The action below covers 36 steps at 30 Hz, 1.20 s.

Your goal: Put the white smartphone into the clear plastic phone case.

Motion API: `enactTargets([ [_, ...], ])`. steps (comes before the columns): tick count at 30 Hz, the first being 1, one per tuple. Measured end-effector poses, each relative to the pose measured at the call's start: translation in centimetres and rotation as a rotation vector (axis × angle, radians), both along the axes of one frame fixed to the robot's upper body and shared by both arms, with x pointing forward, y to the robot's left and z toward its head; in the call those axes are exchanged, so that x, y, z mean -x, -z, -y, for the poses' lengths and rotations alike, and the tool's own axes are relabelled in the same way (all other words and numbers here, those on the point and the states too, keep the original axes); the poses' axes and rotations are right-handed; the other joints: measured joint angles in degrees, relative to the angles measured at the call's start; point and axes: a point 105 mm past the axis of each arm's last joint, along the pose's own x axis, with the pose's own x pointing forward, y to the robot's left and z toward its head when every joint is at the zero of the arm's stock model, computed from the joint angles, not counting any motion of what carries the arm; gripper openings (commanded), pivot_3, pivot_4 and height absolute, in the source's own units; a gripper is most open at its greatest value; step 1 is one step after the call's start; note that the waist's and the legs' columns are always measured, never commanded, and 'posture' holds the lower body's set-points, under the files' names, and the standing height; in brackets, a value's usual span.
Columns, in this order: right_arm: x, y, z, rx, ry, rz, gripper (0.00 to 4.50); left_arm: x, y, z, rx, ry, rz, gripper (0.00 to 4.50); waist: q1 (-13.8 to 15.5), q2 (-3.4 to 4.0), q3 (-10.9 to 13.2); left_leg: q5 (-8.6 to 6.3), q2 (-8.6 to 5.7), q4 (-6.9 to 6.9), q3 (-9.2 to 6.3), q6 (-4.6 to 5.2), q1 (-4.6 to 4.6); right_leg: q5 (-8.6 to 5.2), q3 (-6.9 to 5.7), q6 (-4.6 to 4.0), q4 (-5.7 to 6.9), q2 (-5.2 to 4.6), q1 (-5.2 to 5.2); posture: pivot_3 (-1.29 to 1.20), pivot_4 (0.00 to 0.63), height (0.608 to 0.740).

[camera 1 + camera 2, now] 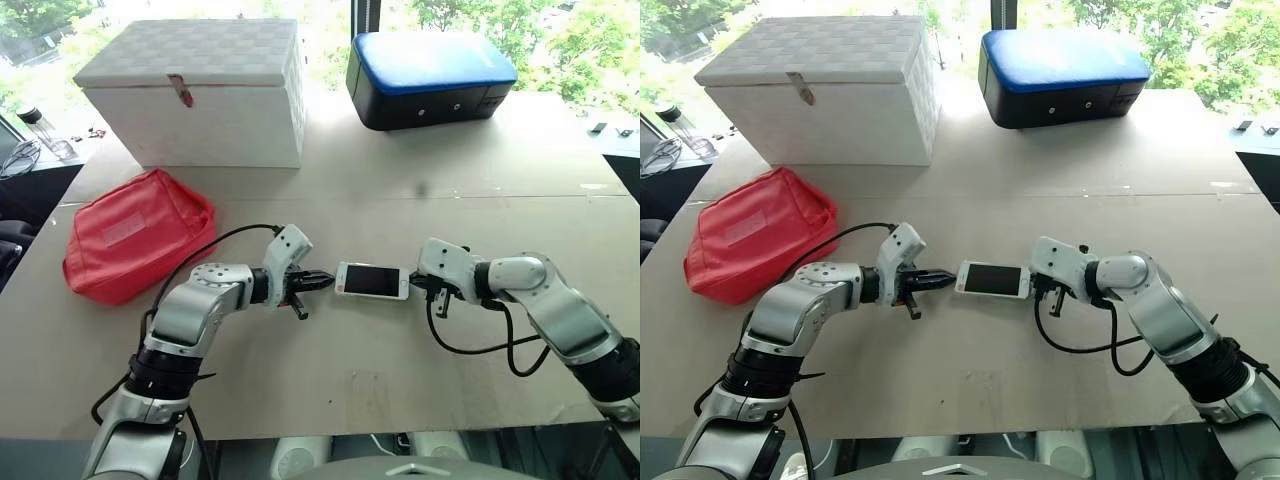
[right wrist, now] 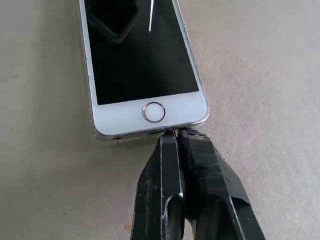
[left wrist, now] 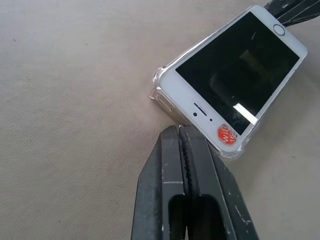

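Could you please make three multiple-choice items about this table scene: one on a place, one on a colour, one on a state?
1. Where does the white smartphone lie?
A. On the white box
B. Between the two claws
C. Inside the red pouch

2. What colour is the top of the dark case at the table's far side?
A. Blue
B. Green
C. Yellow

3. How are the left claw and the right claw?
A. Both wide open
B. One open
C. Both shut

Answers: 1 B, a claw meets each short end; 2 A, its top is blue; 3 C, each wrist view shows fingers pressed together.
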Motion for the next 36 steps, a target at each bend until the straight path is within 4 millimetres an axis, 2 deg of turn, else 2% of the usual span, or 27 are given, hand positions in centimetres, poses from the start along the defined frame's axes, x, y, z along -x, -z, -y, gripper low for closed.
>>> enactTargets([
  [4, -0.2, 0.0, 0.6, 0.012, -0.003, 0.013, 0.0, 0.2, 0.0, -0.2, 0.022, -0.022, -0.008, 0.03, 0.0, 0.01, 0.0, 0.0, 0.0, 0.0, 0.01, 0.0, 0.0, 0.0, 0.01, 0.0, 0.0, -0.02, 0.0, 0.0, 0.15, 0.74],
  [7, -1.1, -0.7, 2.8, 0.004, 0.063, 0.016, 0.0, 0.9, 0.1, 0.2, 0.11, -0.038, -0.031, 0.03, 0.3, 0.0, 0.0, 0.0, -0.01, 0.05, 0.01, 0.0, -0.09, 0.0, -0.01, 0.0, -0.01, -0.08, -0.01, 0.0, 0.15, 0.74],
  [9, -1.8, -2.1, 4.5, -0.045, 0.133, 0.024, 0.0, 1.4, -1.3, 0.5, 0.196, -0.016, -0.015, 0.03, 0.4, 0.0, 0.0, 0.0, 0.01, 0.05, -0.03, -0.01, -0.1, 0.0, 0.0, -0.01, -0.03, -0.27, -0.02, 0.0, 0.15, 0.74],
  [11, -1.9, -3.0, 5.0, -0.093, 0.155, 0.021, 0.0, 1.7, -2.7, 1.3, 0.245, 0.032, 0.011, 0.03, 0.5, 0.0, 0.0, 0.0, 0.02, 0.03, -0.1, -0.01, -0.06, 0.0, -0.01, -0.02, -0.02, -0.29, 0.01, 0.0, 0.15, 0.74],
  [14, -1.3, -3.1, 3.9, -0.181, 0.144, -0.036, 0.0, 1.9, -3.8, 3.1, 0.279, 0.106, 0.025, 0.03, 0.6, 0.01, 0.0, 0.0, 0.01, 0.03, -0.1, -0.01, -0.04, 0.0, -0.02, -0.02, 0.0, -0.2, 0.02, 0.0, 0.15, 0.74],
  [16, -0.9, -2.9, 2.5, -0.243, 0.117, -0.073, 0.0, 1.7, -3.3, 4.5, 0.258, 0.15, 0.019, 0.03, 0.5, 0.01, 0.0, 0.0, 0.01, 0.03, -0.03, 0.0, -0.03, 0.01, -0.03, -0.02, 0.02, -0.01, 0.02, 0.0, 0.15, 0.74],
  [18, -0.8, -2.7, 2.0, -0.255, 0.107, -0.088, 0.0, 1.6, -2.8, 5.1, 0.238, 0.164, 0.013, 0.03, 0.5, 0.01, 0.0, 0.0, 0.0, 0.04, 0.02, 0.0, -0.02, 0.01, 0.01, -0.02, 0.02, -0.01, 0.02, 0.0, 0.15, 0.74],
  [24, -1.2, -2.6, -0.2, -0.262, 0.061, -0.106, 0.0, 0.0, -0.7, 4.8, 0.168, 0.116, -0.001, 0.03, -0.1, 0.01, 0.0, 0.0, 0.0, 0.04, 0.02, 0.0, -0.03, 0.0, 0.01, -0.01, 0.02, 0.01, 0.0, 0.0, 0.15, 0.74],
  [28, -1.4, -1.2, -0.4, -0.189, 0.043, -0.158, 0.0, -0.1, -0.3, 4.5, 0.138, 0.122, 0.019, 0.03, 0.0, 0.01, 0.0, 0.0, 0.0, 0.04, 0.01, 0.0, -0.03, 0.0, -0.01, -0.01, 0.01, -0.01, 0.0, 0.0, 0.15, 0.74],
  [32, -1.8, -1.1, -0.4, -0.11, -0.001, -0.165, 0.0, -0.2, 0.0, 4.4, 0.124, 0.126, 0.036, 0.03, -0.1, 0.01, -0.1, 0.0, -0.01, 0.05, 0.02, 0.0, 0.04, 0.01, 0.0, -0.01, 0.01, -0.01, 0.06, 0.0, 0.15, 0.74],
  [36, -2.1, -0.5, -0.3, -0.027, -0.063, -0.168, 0.0, 0.0, 0.5, 5.1, 0.129, 0.143, 0.037, 0.03, 0.2, -0.03, -0.3, -0.02, 0.0, 0.02, -0.03, 0.02, 0.63, -0.04, -0.06, -0.04, -0.07, -0.02, 0.71, 0.0, 0.15, 0.74],
])
